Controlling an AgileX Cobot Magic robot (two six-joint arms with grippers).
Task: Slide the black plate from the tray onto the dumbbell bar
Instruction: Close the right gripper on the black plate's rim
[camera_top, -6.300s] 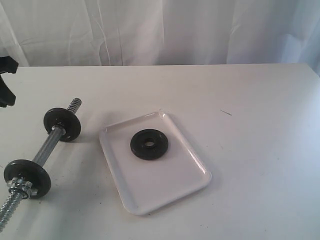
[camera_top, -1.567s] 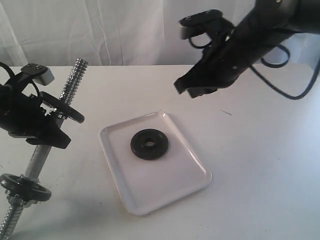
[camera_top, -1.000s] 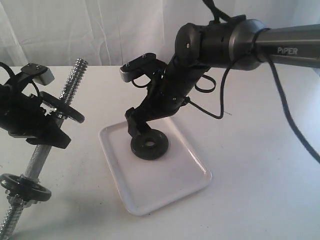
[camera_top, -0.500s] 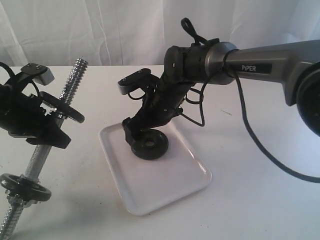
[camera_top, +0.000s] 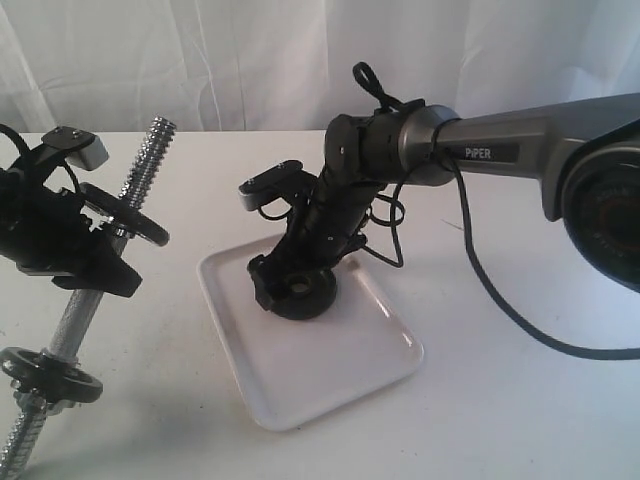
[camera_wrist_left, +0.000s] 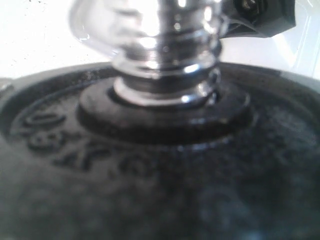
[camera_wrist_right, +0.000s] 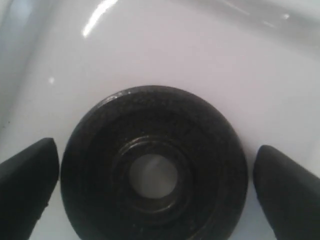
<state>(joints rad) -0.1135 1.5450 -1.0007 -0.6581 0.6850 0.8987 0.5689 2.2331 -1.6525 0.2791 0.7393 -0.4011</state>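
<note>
You are looking at a white table (camera_top: 520, 400) with a white curtain (camera_top: 250, 60) hanging behind it. The black plate (camera_wrist_right: 150, 112) is lying in the tray (camera_top: 335, 385). The right gripper (camera_wrist_right: 157, 185) is straddling it, spread wide. The left gripper (camera_top: 90, 262) is clamping the tilted dumbbell bar (camera_top: 72, 322).

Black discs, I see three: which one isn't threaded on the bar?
The black plate lying flat in the tray, straddled by the open right gripper; the other two discs sit on the dumbbell bar.
</note>
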